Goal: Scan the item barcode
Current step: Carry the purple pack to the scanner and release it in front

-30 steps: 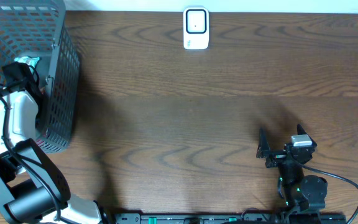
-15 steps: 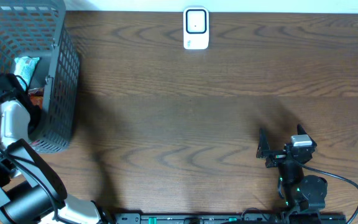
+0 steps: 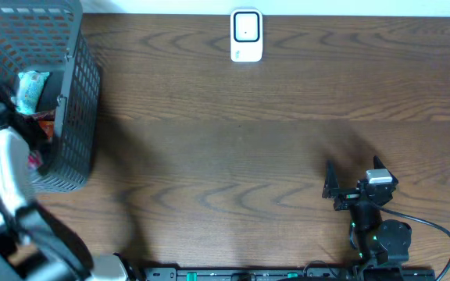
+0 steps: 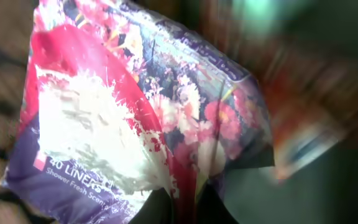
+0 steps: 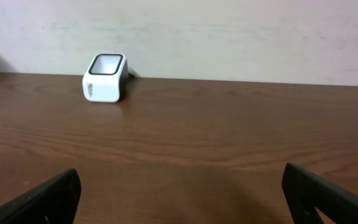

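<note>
Left gripper (image 4: pixel 188 202) clamped on the flowery liner packet (image 4: pixel 135 112), down in the basket (image 3: pixel 76 94). Right gripper (image 5: pixel 182 199) fingers spread wide, scanner (image 5: pixel 104 78) well ahead, toward its left finger.

The left tool (image 4: pixel 182 200) is inside the grey wire-mesh basket (image 3: pixel 80 94), the pink floral plastic packet (image 4: pixel 123 124) at its tips. The white box scanner (image 3: pixel 246 35) stands on the brown wooden table (image 3: pixel 248 140), ahead-left of the right tool (image 3: pixel 354 170).

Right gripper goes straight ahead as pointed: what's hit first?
Path looks free over the brown wooden table; right gripper aims just right of the small white scanner, probably reaching the pale wall.
</note>
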Robot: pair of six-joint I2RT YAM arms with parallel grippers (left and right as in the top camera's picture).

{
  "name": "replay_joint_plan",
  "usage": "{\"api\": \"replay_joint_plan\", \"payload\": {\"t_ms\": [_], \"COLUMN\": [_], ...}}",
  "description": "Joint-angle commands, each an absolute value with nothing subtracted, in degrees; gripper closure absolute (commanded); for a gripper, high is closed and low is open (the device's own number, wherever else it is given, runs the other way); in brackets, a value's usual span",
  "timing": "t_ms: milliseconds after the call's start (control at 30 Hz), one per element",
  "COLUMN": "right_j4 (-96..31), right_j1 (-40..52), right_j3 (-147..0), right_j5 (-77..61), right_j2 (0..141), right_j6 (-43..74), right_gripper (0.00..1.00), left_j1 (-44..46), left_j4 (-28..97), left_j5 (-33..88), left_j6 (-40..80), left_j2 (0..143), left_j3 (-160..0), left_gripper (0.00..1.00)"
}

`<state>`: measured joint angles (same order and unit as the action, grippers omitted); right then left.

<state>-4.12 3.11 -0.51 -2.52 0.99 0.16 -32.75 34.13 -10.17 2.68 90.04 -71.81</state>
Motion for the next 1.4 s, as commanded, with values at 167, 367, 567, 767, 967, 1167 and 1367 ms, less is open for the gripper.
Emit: {"api": "replay_joint_plan", "payload": {"t_ms": [167,367,567,767,967,1167,1367], "right_j4": [-4.3,-4.3,-4.3,-4.3,-4.3,-4.3,-4.3], "right_j1": [2.7,2.7,2.7,2.7,2.7,2.7,2.7], "right_j3": [-0.3,-0.3,-0.3,-0.3,-0.3,-0.3,-0.3], "right_j5": [-2.0,-2.0,-2.0,-2.0,-2.0,-2.0,-2.0], "right_j2": [0.7,0.7,0.7,0.7,0.7,0.7,0.7], "right_j6": [-0.5,-0.5,-0.5,-0.5,-0.5,-0.5,-0.5], "right_gripper": [0.01,0.01,0.01,0.01,0.01,0.01,0.01], "left_j1": [-33.0,-32.4,-20.2,-0.3,14.6,25.6,33.2], "left_j4": [21.3,12.1,10.0,10.2,10.4,17.4,17.6], "left_j5": [3.1,17.1,22.7,21.6,21.1,9.2,3.3], "left_j6": [9.7,26.7,36.7,32.4,32.4,35.8,41.7], "left_j2": [70.6,62.7,60.4,64.6,72.5,82.4,93.2], "left_j3": [-79.4,-79.4,-79.4,-79.4,-79.3,-79.3,-79.3], "left_gripper": [0.93,0.93,0.93,0.93,0.93,0.93,0.93]}}
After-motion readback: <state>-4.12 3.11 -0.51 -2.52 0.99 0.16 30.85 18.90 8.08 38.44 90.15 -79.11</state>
